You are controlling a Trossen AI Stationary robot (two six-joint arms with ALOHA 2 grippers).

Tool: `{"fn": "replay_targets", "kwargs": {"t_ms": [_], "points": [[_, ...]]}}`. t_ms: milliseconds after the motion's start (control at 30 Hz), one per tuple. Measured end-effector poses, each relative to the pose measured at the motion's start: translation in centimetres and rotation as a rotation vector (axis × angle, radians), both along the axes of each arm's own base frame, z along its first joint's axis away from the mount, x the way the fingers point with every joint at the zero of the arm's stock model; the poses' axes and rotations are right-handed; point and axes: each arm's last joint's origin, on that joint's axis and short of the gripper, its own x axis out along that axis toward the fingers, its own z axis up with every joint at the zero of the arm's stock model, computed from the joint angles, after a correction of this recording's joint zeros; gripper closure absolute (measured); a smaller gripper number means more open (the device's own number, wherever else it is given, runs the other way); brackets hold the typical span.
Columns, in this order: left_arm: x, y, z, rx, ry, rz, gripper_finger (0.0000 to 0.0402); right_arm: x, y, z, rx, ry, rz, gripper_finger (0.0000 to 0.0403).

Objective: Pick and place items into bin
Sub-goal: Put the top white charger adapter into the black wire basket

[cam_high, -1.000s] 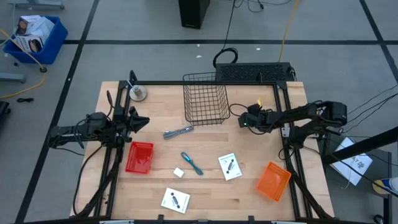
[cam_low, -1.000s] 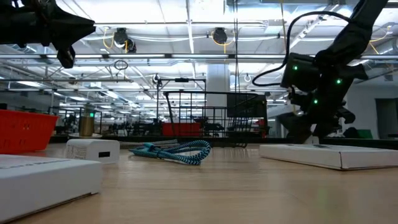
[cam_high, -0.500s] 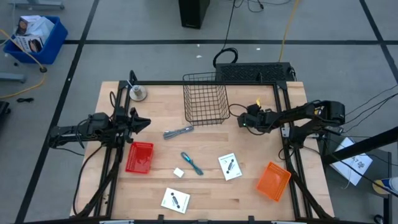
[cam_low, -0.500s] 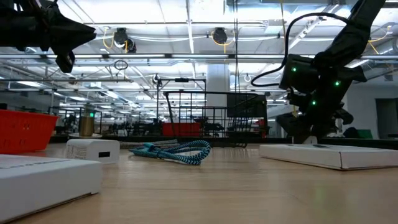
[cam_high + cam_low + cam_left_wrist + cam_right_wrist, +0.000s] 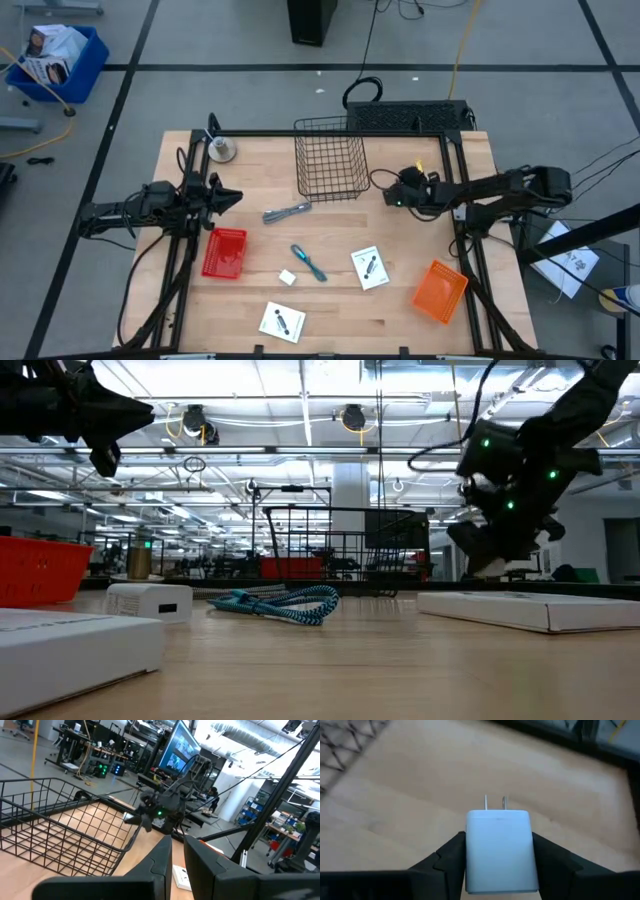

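My right gripper [image 5: 392, 199] hovers over the table's right half, just right of the black wire basket [image 5: 331, 160], shut on a small white plug block [image 5: 501, 845]. My left gripper [image 5: 232, 196] waits shut above the table's left side, beside the red bin [image 5: 224, 252]. Lying flat on the wood are a grey metal tool [image 5: 287, 212], a blue braided cable [image 5: 308, 262], a small white block [image 5: 287, 278] and two white cards [image 5: 369, 268] [image 5: 282, 322]. My right gripper pinches the white plug block by its two side faces [image 5: 470, 855], one finger [image 5: 447, 857] on each side. Its two metal prongs [image 5: 494, 802] point away past the fingertips. In the low view the block [image 5: 492, 566] hangs at the fingers, clear of the table.
An orange bin [image 5: 440, 290] sits tilted near the table's right near corner. A round metal object [image 5: 221, 150] stands at the far left corner. Black frame rails [image 5: 462, 240] run along both sides. Bare wood lies between the basket and the cards.
My right gripper has risen a little, carrying the white plug block up off the table, and its arm has drawn back slightly toward the table's right edge. My left arm has kept still.
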Motion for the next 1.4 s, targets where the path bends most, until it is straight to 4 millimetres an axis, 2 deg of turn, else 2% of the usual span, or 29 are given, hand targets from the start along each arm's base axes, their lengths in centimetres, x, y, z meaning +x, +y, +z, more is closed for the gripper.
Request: {"fn": "replay_targets", "kwargs": {"t_ms": [167, 400, 500, 667, 767, 867, 1067, 1167, 1400], "points": [[0.0, 0.0, 0.0, 0.019, 0.003, 0.002, 0.035, 1.1, 0.7, 2.6, -0.112, -0.162, 0.097, 0.0228], [0.0, 0.0, -0.1, 0.033, 0.01, 0.004, 0.035, 4.1, 1.6, 6.8, -0.358, -0.397, 0.326, 0.0228], [0.0, 0.0, -0.1, 0.06, 0.016, 0.008, 0.035, 5.6, 1.5, 8.3, -0.404, -0.408, 0.416, 0.0228], [0.0, 0.1, -0.1, 0.064, 0.017, 0.033, 0.035, 9.7, 0.7, 10.9, -0.39, -0.359, 0.489, 0.0228], [0.0, 0.1, -0.1, 0.065, 0.017, 0.033, 0.035, 12.0, -0.4, 12.3, -0.352, -0.307, 0.522, 0.0228], [0.0, 0.1, -0.1, 0.065, 0.017, 0.033, 0.035, 13.6, -2.2, 13.4, -0.317, -0.25, 0.482, 0.0228], [0.0, 0.1, -0.1, 0.064, 0.018, 0.032, 0.035, 16.0, -6.4, 13.8, -0.178, -0.256, 0.495, 0.0228], [0.0, 0.1, -0.1, 0.06, 0.017, 0.031, 0.035, 17.2, -8.1, 13.3, -0.124, -0.257, 0.499, 0.0228], [0.0, 0.1, -0.1, 0.057, 0.018, 0.031, 0.035, 19.3, -10.6, 9.9, 0.028, -0.221, 0.479, 0.0226]]}}
